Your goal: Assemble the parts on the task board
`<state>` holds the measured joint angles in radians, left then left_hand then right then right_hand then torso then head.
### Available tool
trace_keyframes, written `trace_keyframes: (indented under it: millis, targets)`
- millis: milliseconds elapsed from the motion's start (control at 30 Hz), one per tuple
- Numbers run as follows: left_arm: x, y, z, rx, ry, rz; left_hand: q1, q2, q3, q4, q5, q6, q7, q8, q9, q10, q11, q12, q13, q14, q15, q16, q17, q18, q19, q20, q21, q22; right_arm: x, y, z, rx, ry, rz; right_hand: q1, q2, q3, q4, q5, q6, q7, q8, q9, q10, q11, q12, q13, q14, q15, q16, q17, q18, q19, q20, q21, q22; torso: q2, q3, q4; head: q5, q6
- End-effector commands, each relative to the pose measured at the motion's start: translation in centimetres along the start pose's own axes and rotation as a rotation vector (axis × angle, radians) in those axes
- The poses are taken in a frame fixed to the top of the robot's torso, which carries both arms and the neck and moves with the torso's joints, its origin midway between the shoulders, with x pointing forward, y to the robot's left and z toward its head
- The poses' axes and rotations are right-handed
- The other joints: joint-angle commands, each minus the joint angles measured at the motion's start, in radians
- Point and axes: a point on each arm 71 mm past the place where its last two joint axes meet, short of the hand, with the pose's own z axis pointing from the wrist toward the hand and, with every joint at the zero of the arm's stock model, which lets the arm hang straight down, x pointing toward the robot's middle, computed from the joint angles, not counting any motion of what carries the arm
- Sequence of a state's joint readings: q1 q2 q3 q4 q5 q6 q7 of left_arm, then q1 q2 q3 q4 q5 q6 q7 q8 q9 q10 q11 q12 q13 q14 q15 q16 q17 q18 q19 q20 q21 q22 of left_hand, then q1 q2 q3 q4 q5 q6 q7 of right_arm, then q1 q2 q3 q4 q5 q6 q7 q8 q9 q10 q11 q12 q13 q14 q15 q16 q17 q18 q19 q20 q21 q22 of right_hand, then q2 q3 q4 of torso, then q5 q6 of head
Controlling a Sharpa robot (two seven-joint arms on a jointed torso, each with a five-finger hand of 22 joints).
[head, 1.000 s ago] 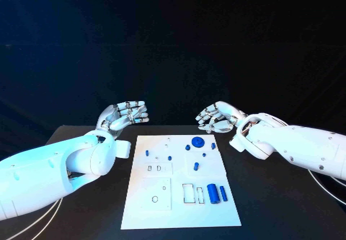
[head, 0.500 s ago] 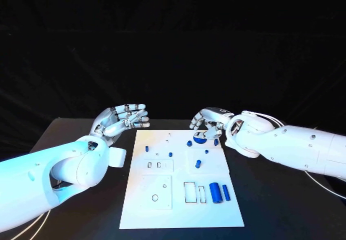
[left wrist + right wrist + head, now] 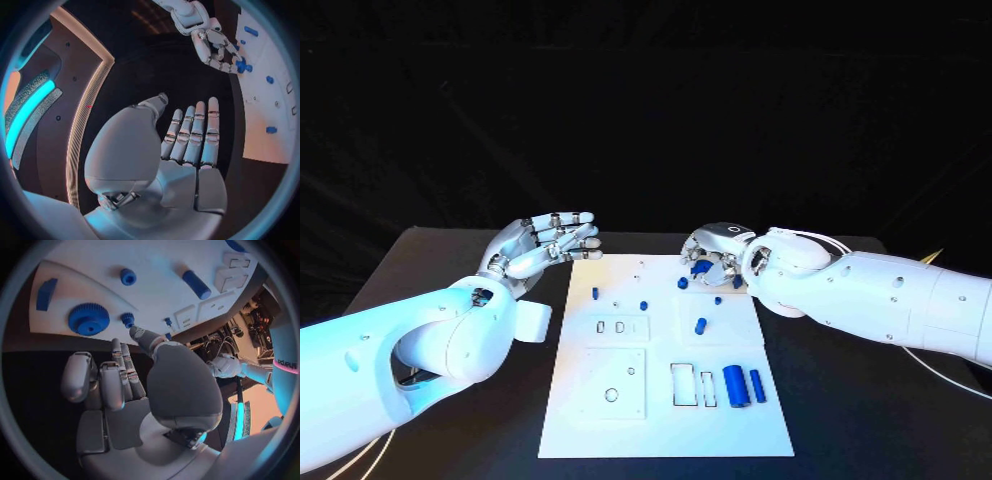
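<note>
Your right hand (image 3: 714,256) has come down over the far end of the task board (image 3: 661,420) since a second ago, fingers curled but holding nothing, and the blue gear (image 3: 89,319) lies on the board just beyond its fingertips. Your left hand (image 3: 545,240) hovers open beside the board's far left corner (fingers straight, nothing held).

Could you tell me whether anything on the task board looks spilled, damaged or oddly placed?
Nothing stands out. The task board lies flat and intact, the blue parts sit on it separately, and the right hand hovers above the blue gear.
</note>
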<state>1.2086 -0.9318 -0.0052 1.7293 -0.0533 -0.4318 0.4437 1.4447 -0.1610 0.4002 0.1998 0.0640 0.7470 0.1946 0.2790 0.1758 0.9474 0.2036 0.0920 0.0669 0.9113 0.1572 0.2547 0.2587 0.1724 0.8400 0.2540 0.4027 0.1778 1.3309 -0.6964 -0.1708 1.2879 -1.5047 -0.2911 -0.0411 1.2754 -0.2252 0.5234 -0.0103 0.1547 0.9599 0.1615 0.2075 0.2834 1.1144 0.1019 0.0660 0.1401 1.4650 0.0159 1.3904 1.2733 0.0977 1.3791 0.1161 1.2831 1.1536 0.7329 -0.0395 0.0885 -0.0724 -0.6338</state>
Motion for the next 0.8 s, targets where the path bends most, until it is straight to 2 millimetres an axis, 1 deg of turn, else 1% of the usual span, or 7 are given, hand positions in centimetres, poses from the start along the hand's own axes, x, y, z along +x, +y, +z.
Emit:
trace_keyframes:
  millis: [33,167,267,333,567,633,800]
  targets:
    - [0.35,-0.19,-0.01,0.007,0.029,-0.006,-0.003,-0.004,-0.001,-0.006,-0.006,-0.001,0.061,-0.005,-0.002,0.001,0.000,-0.006,0.000,0.000,0.001,0.002,0.002,0.009,0.007,0.002,0.006,0.001,0.47,-0.01,0.10,0.013,0.040,-0.045,-0.001,-0.009,0.000,0.008,0.005,-0.006,-0.002,-0.004,0.003,-0.007,0.000,0.002,0.002,0.058,0.002,0.009,0.008,-0.020,0.009,0.002,0.010,0.011,0.006,-0.0012,0.0056,-0.002,-0.003]
    - [0.37,-0.20,-0.02,0.006,0.029,-0.007,-0.004,-0.005,-0.002,-0.006,-0.006,-0.002,0.062,-0.006,-0.002,0.001,0.000,-0.007,0.000,0.000,0.001,0.002,0.002,0.008,0.007,0.002,0.007,0.002,0.75,0.07,0.13,0.013,0.049,-0.044,-0.001,-0.007,0.000,0.009,0.006,-0.006,-0.002,-0.004,0.005,-0.005,-0.001,0.003,0.004,0.059,0.002,0.016,0.016,-0.022,0.011,0.003,0.018,0.021,0.010,-0.0012,0.0051,0.000,0.000]
    - [0.35,-0.21,-0.03,0.006,0.028,-0.007,-0.005,-0.005,-0.002,-0.006,-0.006,-0.003,0.063,-0.006,-0.002,0.000,0.001,-0.008,0.000,-0.001,0.001,0.002,0.003,0.008,0.006,0.002,0.008,0.003,0.89,0.14,0.14,0.012,0.054,-0.044,0.000,-0.006,0.002,0.010,0.006,-0.005,-0.002,-0.003,0.007,-0.003,-0.001,0.005,0.005,0.059,0.002,0.020,0.019,-0.023,0.013,0.003,0.023,0.028,0.014,0.0001,0.0043,-0.001,0.004]
    - [0.34,-0.21,-0.03,0.005,0.027,-0.007,-0.005,-0.005,-0.002,-0.006,-0.006,-0.003,0.063,-0.006,-0.002,0.000,0.001,-0.008,0.000,-0.001,0.001,0.002,0.003,0.008,0.006,0.002,0.008,0.003,0.96,0.19,0.16,0.011,0.057,-0.044,0.000,-0.006,0.002,0.010,0.006,-0.005,-0.002,-0.003,0.007,-0.003,-0.001,0.005,0.005,0.059,0.002,0.020,0.019,-0.023,0.013,0.003,0.023,0.028,0.016,-0.0002,0.0043,-0.001,0.006]
    - [0.36,-0.22,-0.03,0.004,0.027,-0.007,-0.007,-0.005,-0.002,-0.006,-0.006,-0.005,0.064,-0.008,-0.003,-0.002,0.002,-0.011,0.000,-0.003,0.002,0.001,0.004,0.008,0.005,0.002,0.011,0.004,1.12,0.46,0.34,0.004,0.062,-0.042,-0.002,-0.004,0.004,0.013,0.005,-0.002,-0.001,-0.001,0.011,-0.001,0.000,0.005,0.007,0.059,0.003,0.024,0.021,-0.022,0.011,0.004,0.025,0.031,0.023,-0.0001,0.0075,-0.002,0.008]
    - [0.35,-0.22,-0.03,0.004,0.026,-0.007,-0.007,-0.005,-0.002,-0.006,-0.006,-0.005,0.064,-0.008,-0.003,-0.002,0.002,-0.011,0.000,-0.003,0.002,0.001,0.004,0.008,0.005,0.002,0.011,0.004,1.15,0.52,0.38,0.002,0.063,-0.042,-0.003,0.001,0.008,0.017,0.005,0.002,-0.001,0.001,0.014,0.004,0.000,0.008,0.009,0.058,0.003,0.027,0.023,-0.023,0.011,0.004,0.029,0.037,0.024,0.0005,0.0081,-0.003,0.009]
    - [0.34,-0.21,-0.03,0.003,0.026,-0.007,-0.008,-0.004,-0.002,-0.006,-0.006,-0.006,0.065,-0.009,-0.003,-0.003,0.003,-0.012,0.000,-0.004,0.002,0.001,0.005,0.007,0.005,0.002,0.012,0.005,1.26,0.63,0.46,-0.001,0.067,-0.040,-0.003,0.007,0.017,0.021,0.005,0.007,-0.002,0.004,0.020,0.017,-0.003,0.012,0.013,0.059,0.002,0.034,0.031,-0.025,0.015,0.004,0.040,0.052,0.029,0.0001,0.0094,-0.004,0.010]
